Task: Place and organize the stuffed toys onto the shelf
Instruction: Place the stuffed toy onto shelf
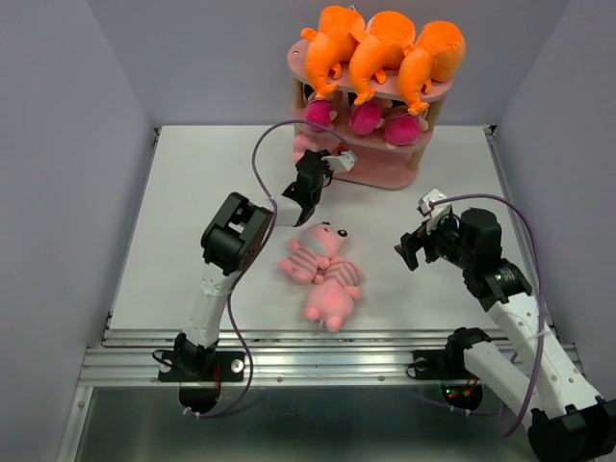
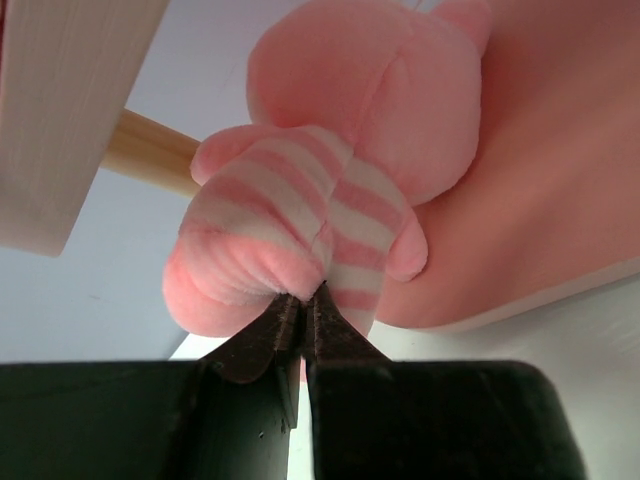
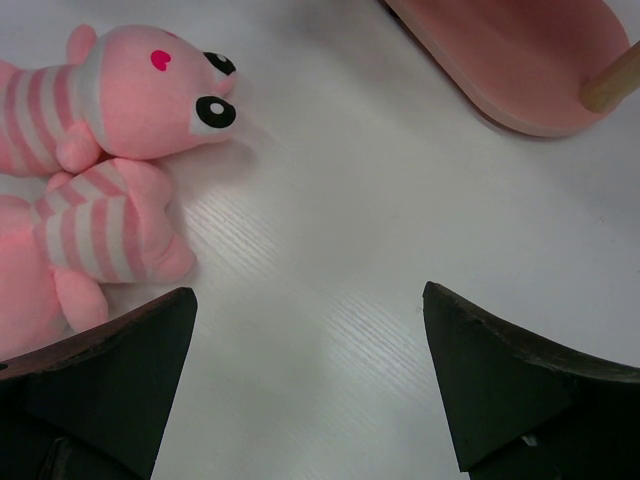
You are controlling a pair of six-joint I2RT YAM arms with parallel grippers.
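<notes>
Currently pinching a striped pink pig point(image 2: 340, 180) by a small fold of plush at its lower body with the left tool point(image 2: 303, 310), jaws pressed almost together on the fabric. Holding it at the left end of the shelf point(image 1: 380, 178), level with the bottom tier and beside a wooden post point(image 2: 150, 150); cannot tell whether it rests on the tier. Holding the right tool point(image 3: 310, 300) spread wide and empty over the worktop point(image 3: 330, 200), near two more pigs point(image 1: 332, 294) lying against each other mid-worktop. Counting three orange monsters point(image 1: 385, 48) on the top tier and magenta dolls point(image 1: 366, 117) on the middle one. Judging the pigs light, soft and fully squashable: no breakage risk and little slip on the nap, but sag and swing likely from so small a pinch. Recommend gripping across the striped torso or neck rather than a limb or ear, for steadier orientation at release. Expect toppling or rolling if set down off balance; suggest seating on the rump, back toward the posts.
</notes>
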